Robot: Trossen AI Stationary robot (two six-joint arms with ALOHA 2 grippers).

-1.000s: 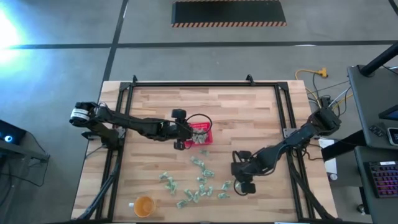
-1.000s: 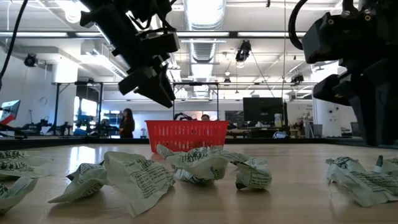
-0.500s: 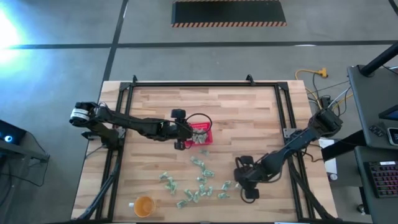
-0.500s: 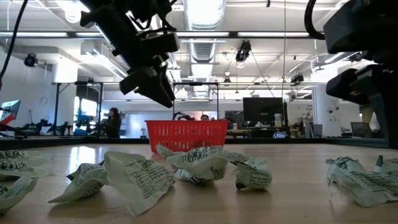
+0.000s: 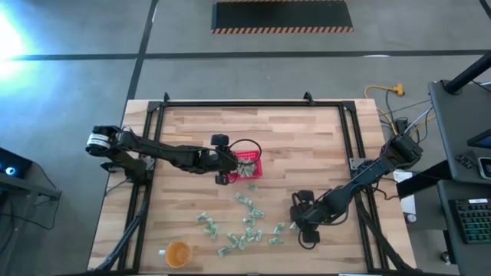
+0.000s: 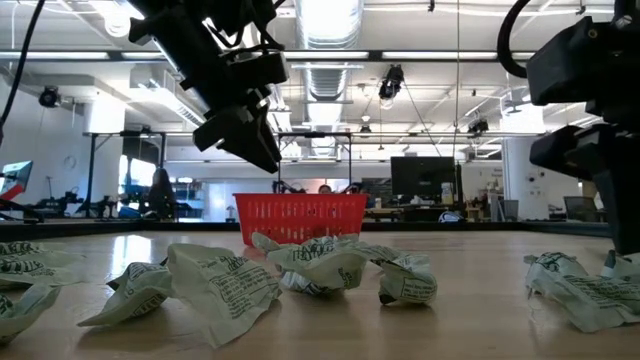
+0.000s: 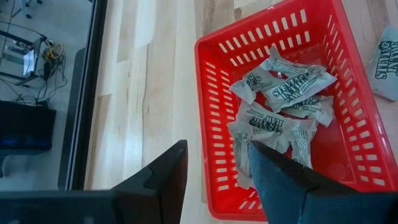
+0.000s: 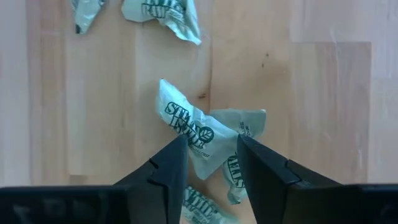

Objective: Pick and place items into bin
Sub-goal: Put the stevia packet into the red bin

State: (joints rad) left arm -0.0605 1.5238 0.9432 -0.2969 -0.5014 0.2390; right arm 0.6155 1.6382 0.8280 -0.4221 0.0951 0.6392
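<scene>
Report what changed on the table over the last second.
The right gripper barely moved and stayed low, now open just above a packet. Nothing was taken hold of. The left gripper kept still, open over the red basket; the scattered packets lie unchanged.

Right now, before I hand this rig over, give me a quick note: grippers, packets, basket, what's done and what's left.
Left gripper: open, empty, over the red basket's edge.
Right gripper: open, low over a packet pair on the table, nothing gripped yet.
Done: several packets in the basket.
Left: loose packets scattered on the wood in front of the basket; one lies just beside it. The orange cup is not part of the job.
</scene>
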